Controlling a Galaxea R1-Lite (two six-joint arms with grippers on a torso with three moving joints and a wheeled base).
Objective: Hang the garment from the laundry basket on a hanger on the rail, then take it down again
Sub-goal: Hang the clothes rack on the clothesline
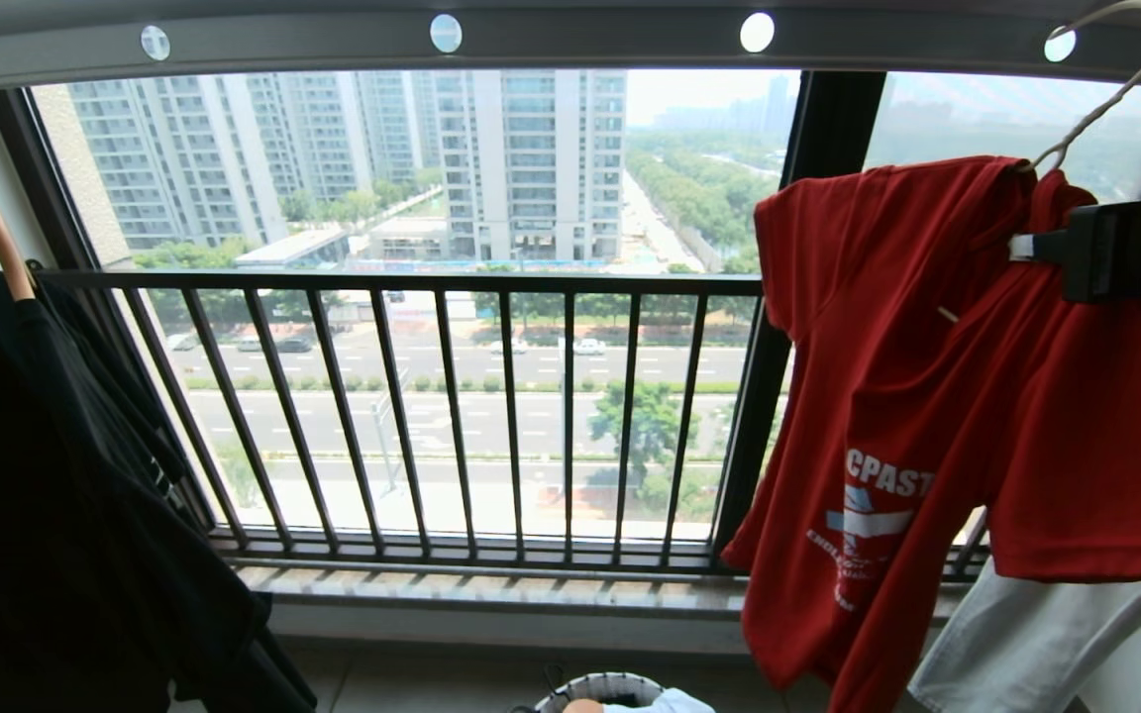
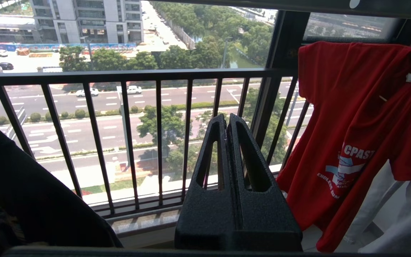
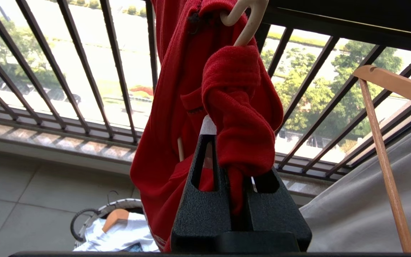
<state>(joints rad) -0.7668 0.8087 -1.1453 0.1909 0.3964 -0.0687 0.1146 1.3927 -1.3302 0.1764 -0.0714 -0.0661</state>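
So I've got the right claw [image 3: 227, 157] clamped on a fold of the red T-shirt [image 1: 937, 396], up by the collar, right under the neck of the wire hanger [image 1: 1095, 109]; the shirt hangs on that hanger, whose hook is up at the grey rail [image 1: 570, 40] with the round holes. I can't tell if the hook is actually seated on the rail yet. The left claw [image 2: 227, 123] is pinched shut on nothing, off to the side, well apart from the shirt.

Handling-wise, I'd say the shirt is light, floppy and bunches easily; it'll slide around on thin wire, so grabbing cloth alone may drag it off crooked. I'd take the hanger by its twisted neck instead; stiff, but skinny and probably a bit slippery.

Readable print on the chest: "CPAST", with a smaller line below starting "ENOLOG" or so; too small to be sure.

The white basket [image 3: 120, 207] sits on the floor below my right claw.
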